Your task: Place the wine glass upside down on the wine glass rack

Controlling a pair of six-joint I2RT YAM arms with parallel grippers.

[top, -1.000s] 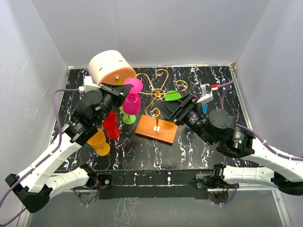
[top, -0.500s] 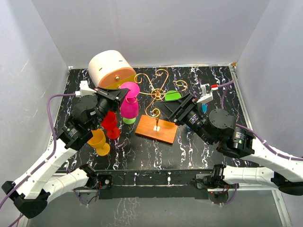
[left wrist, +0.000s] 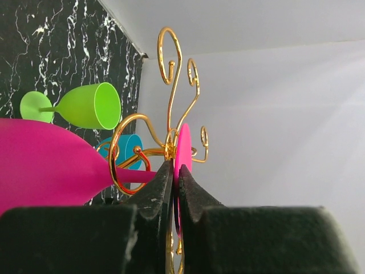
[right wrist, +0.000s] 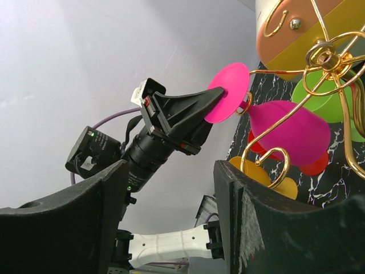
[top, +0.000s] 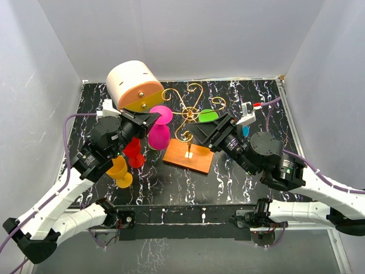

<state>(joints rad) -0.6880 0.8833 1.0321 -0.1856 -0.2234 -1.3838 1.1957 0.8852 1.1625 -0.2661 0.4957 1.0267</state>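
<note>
My left gripper (top: pixel 153 118) is shut on the flat foot (top: pixel 162 114) of a magenta wine glass (top: pixel 158 136), which hangs bowl down and tilted just left of the wine glass rack (top: pixel 188 111). The rack is gold wire on an orange base (top: pixel 188 155). In the left wrist view the fingertips (left wrist: pixel 165 174) pinch the foot (left wrist: pixel 183 145), and the stem (left wrist: pixel 137 177) crosses a gold loop (left wrist: pixel 122 151). In the right wrist view the foot (right wrist: pixel 228 91) and bowl (right wrist: pixel 291 131) sit beside a curled arm (right wrist: pixel 268 134). My right gripper (top: pixel 197 128) is open and empty by the rack's right side.
A cream-and-orange drum box (top: pixel 134 84) lies at the back left. A red glass (top: pixel 134 153) and a yellow glass (top: pixel 120 171) stand under my left arm. A green glass (top: pixel 208 115) and a blue glass (top: pixel 245 130) are at the rack's right side.
My left gripper has carried the magenta glass slightly down and toward the rack, and the bowl now hides the green foot below it. The right arm has barely moved.
</note>
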